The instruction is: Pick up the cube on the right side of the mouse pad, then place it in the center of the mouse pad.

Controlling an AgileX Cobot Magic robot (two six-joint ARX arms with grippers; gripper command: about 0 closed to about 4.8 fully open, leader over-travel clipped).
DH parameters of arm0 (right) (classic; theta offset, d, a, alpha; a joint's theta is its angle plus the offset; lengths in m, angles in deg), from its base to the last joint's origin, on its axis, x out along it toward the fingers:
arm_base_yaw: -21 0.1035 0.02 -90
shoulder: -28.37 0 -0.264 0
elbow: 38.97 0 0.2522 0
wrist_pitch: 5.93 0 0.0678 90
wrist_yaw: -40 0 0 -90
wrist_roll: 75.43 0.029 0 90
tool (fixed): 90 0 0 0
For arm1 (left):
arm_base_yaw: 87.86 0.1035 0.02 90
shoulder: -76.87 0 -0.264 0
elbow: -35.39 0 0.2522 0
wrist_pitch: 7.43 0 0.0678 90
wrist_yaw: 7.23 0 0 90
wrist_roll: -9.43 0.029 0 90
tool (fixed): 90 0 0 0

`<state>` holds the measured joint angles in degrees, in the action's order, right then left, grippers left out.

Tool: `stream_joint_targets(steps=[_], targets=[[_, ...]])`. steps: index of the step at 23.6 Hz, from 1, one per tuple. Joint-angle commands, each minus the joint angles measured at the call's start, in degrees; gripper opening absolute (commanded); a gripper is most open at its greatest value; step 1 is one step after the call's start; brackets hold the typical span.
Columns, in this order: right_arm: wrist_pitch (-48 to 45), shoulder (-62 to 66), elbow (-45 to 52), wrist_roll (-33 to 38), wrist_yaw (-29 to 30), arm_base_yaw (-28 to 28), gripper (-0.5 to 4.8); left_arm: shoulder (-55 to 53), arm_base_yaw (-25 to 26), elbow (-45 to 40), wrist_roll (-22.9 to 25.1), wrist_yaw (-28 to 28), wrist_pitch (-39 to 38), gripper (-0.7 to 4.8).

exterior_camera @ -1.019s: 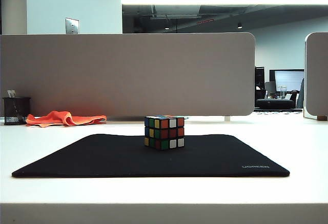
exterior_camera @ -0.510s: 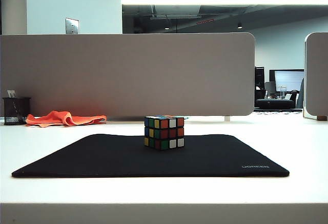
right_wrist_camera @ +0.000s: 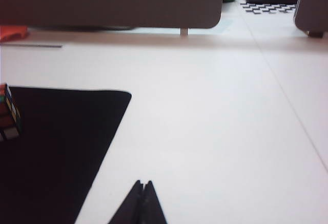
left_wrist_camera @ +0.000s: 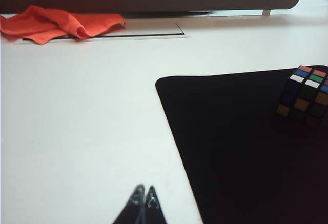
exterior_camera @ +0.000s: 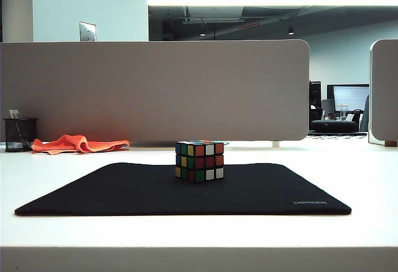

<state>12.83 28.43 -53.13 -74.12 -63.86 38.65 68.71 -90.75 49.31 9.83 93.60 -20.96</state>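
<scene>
Cube (exterior_camera: 199,160) unmoved, edge-on; grippers (left_wrist_camera: 144,192) (right_wrist_camera: 143,185) flanking pad (exterior_camera: 124,191)

cube (exterior_camera: 199,160): glossy plastic, black frame, coloured stickers
mouse pad (exterior_camera: 186,189): matt black, cloth-like top, smooth, thin
table (exterior_camera: 348,160): white, smooth, slight sheen
left gripper (left_wrist_camera: 144,195): black, hard plastic look, faint gloss on jaws
right gripper (right_wrist_camera: 142,190): same black finish, matt
rag (exterior_camera: 78,143): orange cloth, soft, crumpled
divider panel (exterior_camera: 155,91): grey, matt
pen cup (exterior_camera: 19,134): black metal mesh
</scene>
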Motion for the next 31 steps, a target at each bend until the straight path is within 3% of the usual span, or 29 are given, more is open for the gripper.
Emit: stream_joint_targets(steps=[1,5,31], targets=[[-3.5,-0.1,0.3,0.2,0.0,0.0,0.01,0.6,0.0,0.2,0.2,-0.1,1.2,-0.06],[-3.5,-0.1,0.3,0.2,0.0,0.0,0.01,0.6,0.0,0.2,-2.4,-0.1,0.6,-0.05],[-3.5,-0.1,0.3,0.2,0.0,0.0,0.01,0.6,0.0,0.2,-2.4,-0.1,0.6,-0.05]])
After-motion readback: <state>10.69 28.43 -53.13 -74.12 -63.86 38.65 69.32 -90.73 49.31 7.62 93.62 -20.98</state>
